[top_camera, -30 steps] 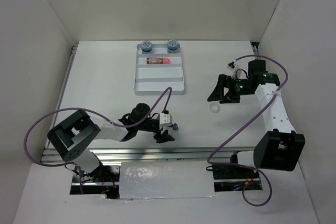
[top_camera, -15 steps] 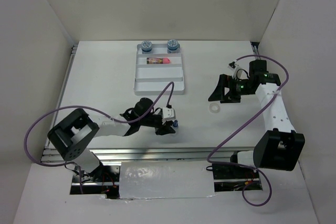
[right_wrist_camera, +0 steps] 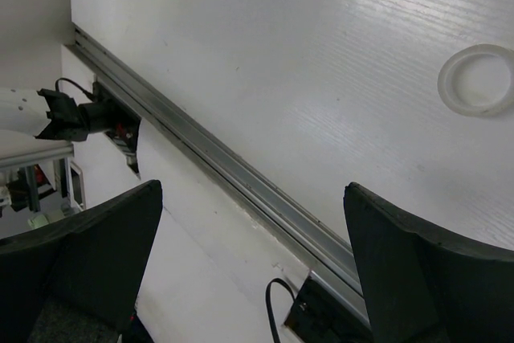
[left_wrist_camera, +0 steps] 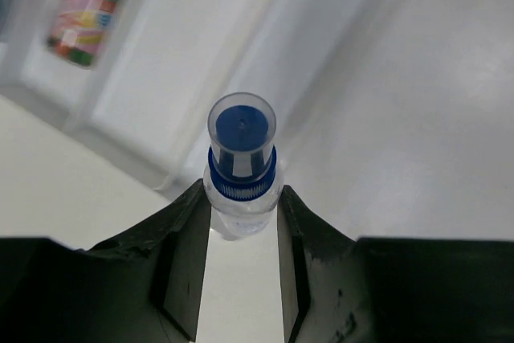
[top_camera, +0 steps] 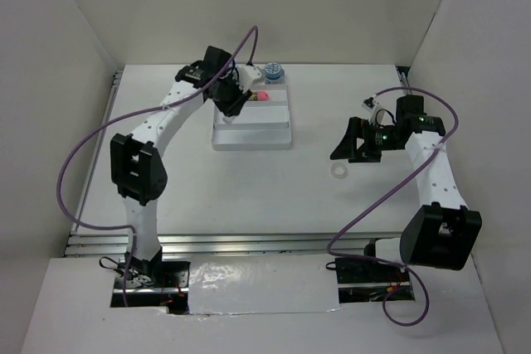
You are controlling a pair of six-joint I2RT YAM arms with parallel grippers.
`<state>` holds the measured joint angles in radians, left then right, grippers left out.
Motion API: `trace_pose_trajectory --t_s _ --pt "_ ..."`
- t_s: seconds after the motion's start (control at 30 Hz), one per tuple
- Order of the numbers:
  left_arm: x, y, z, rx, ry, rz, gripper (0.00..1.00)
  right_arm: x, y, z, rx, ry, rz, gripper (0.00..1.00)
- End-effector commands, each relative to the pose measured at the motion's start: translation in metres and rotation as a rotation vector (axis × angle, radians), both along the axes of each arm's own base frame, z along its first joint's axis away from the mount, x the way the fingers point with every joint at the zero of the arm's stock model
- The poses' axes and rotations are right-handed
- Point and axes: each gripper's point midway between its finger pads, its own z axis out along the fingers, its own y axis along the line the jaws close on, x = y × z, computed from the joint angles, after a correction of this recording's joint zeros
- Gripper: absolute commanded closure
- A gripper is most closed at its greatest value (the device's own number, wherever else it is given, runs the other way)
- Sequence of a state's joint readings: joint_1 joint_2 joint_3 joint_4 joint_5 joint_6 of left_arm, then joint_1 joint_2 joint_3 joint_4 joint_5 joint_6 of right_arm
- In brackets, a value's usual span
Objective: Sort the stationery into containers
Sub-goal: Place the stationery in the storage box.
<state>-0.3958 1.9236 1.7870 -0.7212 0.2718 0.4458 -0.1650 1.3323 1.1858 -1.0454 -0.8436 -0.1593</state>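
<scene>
**Change since the earlier view:** the left arm has swung from the near edge of the table (top_camera: 207,196) to the far side, carrying the bottle with it. The right arm is unchanged.

**Left gripper** (top_camera: 227,107): clenched on the clear blue-capped bottle (left_wrist_camera: 241,182). The fingers press its body from both sides and the cap stands free beyond the fingertips. It is held off the surface over the left end of the tray.

**White four-compartment tray** (top_camera: 257,126): far centre of the table.

**Pink tube** (top_camera: 260,97): lies along the second compartment from the far side, partly hidden by the left arm.

**Blue round pot** (top_camera: 273,71): far compartment, right end.

**White ring** (top_camera: 338,172): flat on the table, right of the tray and well apart from it.

**Right gripper** (top_camera: 349,153): jaws spread wide with nothing between them, hanging just beyond the ring on its far side.
</scene>
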Motion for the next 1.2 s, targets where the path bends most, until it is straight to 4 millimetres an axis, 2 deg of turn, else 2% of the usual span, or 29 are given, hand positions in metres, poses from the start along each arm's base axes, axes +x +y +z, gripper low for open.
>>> trace_pose_trajectory --t_s 0.0,0.03,0.07,0.1,0.2,0.23,0.37,0.57,0.7,0.77,0.8,0.87,0.93,0.97,1.0,1.03,1.1,1.17 --pt "0.024 0.029 0.015 0.176 0.002 0.042 0.97 0.000 0.000 0.000 0.020 -0.011 0.010 0.00" --pt "0.033 0.036 -0.006 0.228 0.044 0.049 0.97 0.001 0.000 0.000 0.023 -0.011 0.009 0.00" --pt "0.051 0.038 0.012 0.231 -0.021 0.065 0.96 0.001 0.001 0.000 0.029 -0.008 0.009 0.00" --pt "0.060 0.044 0.000 0.281 -0.023 0.077 0.95 0.000 0.001 -0.001 0.031 -0.004 0.009 0.00" --pt "0.079 0.046 -0.008 0.388 -0.121 0.034 0.94 -0.001 0.000 -0.004 0.025 -0.004 0.005 0.00" --pt "0.077 0.045 -0.019 0.416 -0.112 0.017 0.94 -0.001 -0.001 -0.005 0.022 -0.001 0.004 0.00" --pt "0.084 0.040 -0.038 0.528 -0.138 -0.013 0.92 0.001 -0.002 -0.007 0.025 0.003 -0.001 0.00" --pt "0.107 0.030 -0.049 0.584 -0.225 -0.014 0.88 0.002 0.000 -0.008 0.045 0.012 -0.008 0.00" --pt "0.108 0.019 -0.070 0.646 -0.233 -0.074 0.86 0.001 -0.001 -0.010 0.031 0.010 -0.009 0.00" --pt "0.111 0.016 -0.079 0.672 -0.250 -0.077 0.77 0.001 -0.003 -0.012 0.022 0.012 -0.017 0.00" --pt "0.112 0.016 -0.080 0.681 -0.257 -0.071 0.77 0.000 -0.003 -0.012 0.020 0.015 -0.018 0.00" --pt "0.115 0.014 -0.084 0.676 -0.267 -0.065 0.59 0.003 -0.006 -0.014 0.003 0.012 -0.034 0.00" --pt "0.118 0.011 -0.079 0.654 -0.288 -0.045 0.48 0.005 -0.009 -0.013 -0.013 0.001 -0.046 0.00" --pt "0.121 0.008 -0.072 0.630 -0.306 -0.025 0.46 0.007 -0.012 -0.014 -0.030 0.001 -0.056 0.00" --pt "0.122 0.007 -0.069 0.615 -0.312 -0.019 0.30 0.008 -0.013 -0.013 -0.037 -0.003 -0.063 0.00" --pt "0.122 0.004 -0.060 0.583 -0.325 -0.006 0.25 0.009 -0.015 -0.013 -0.048 -0.008 -0.069 0.00" --pt "0.125 0.000 -0.047 0.534 -0.357 0.012 0.21 0.011 -0.019 -0.015 -0.080 -0.015 -0.085 0.00" --pt "0.125 -0.006 -0.024 0.453 -0.392 0.039 0.19 0.014 -0.025 -0.017 -0.114 -0.014 -0.108 0.00"
